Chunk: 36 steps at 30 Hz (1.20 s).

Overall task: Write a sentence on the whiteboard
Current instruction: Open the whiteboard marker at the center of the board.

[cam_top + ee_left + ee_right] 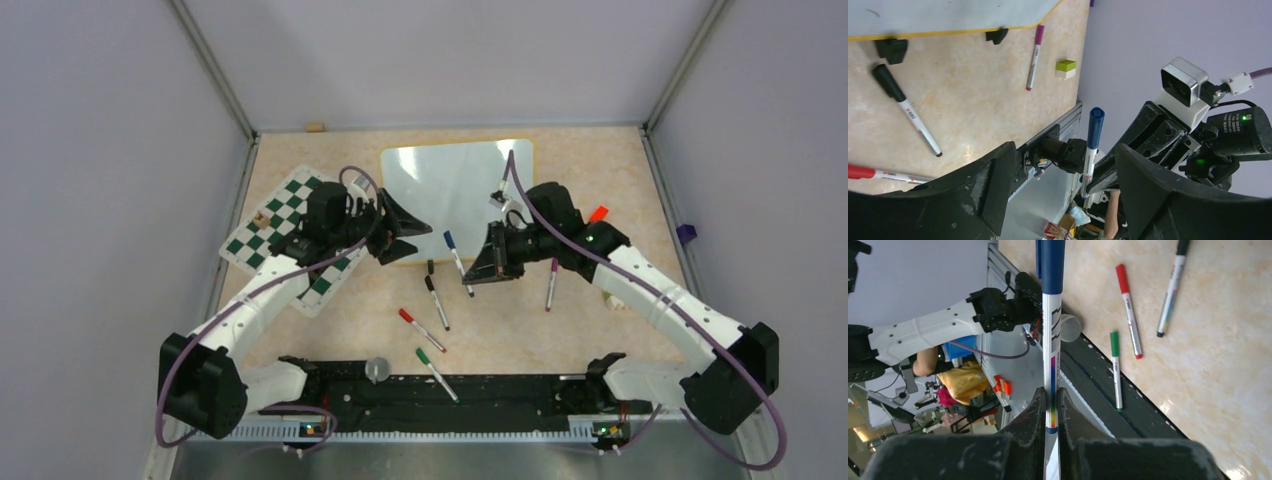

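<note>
The whiteboard [455, 185] lies flat at the back middle of the table, and its yellow-rimmed near edge [948, 15] crosses the top of the left wrist view. The sentence is out of view; the board surface that shows is blank. My right gripper [478, 270] [1050, 400] is shut on a blue-capped marker [458, 262] [1052, 315], held above the table just in front of the board, cap pointing toward the left arm. My left gripper [415, 237] [1063, 185] stands open beside it and holds nothing. The blue marker [1093, 145] appears in the gap just beyond its tips.
A green-and-white chess mat [290, 235] lies left of the board, under the left arm. Loose markers lie in front: black [436, 300], red [420, 328], green [436, 368] and purple [551, 285]. A red block [598, 213] sits to the right, and a green-and-white block [1066, 68] near the table edge.
</note>
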Each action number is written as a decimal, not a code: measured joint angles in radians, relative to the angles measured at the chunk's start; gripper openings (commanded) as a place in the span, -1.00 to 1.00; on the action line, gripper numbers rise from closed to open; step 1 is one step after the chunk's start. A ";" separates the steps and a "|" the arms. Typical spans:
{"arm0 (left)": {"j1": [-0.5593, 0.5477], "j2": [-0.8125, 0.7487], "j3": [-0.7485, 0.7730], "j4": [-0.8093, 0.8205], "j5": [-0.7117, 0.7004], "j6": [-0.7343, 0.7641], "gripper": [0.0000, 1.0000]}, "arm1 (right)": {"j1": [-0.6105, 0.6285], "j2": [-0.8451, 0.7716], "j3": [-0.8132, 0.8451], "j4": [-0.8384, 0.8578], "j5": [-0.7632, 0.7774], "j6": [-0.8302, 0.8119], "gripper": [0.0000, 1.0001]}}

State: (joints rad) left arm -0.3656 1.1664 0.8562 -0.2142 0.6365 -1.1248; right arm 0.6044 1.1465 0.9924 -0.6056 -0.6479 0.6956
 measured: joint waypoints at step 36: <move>-0.093 0.097 0.064 0.163 0.024 -0.084 -0.23 | 0.022 0.174 0.129 0.116 -0.185 -0.046 -1.00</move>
State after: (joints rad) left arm -0.4591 1.2636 0.9207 -0.0509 0.6609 -1.2091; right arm 0.6266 1.3201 1.1217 -0.4892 -0.8326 0.6495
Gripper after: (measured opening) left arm 0.377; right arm 0.030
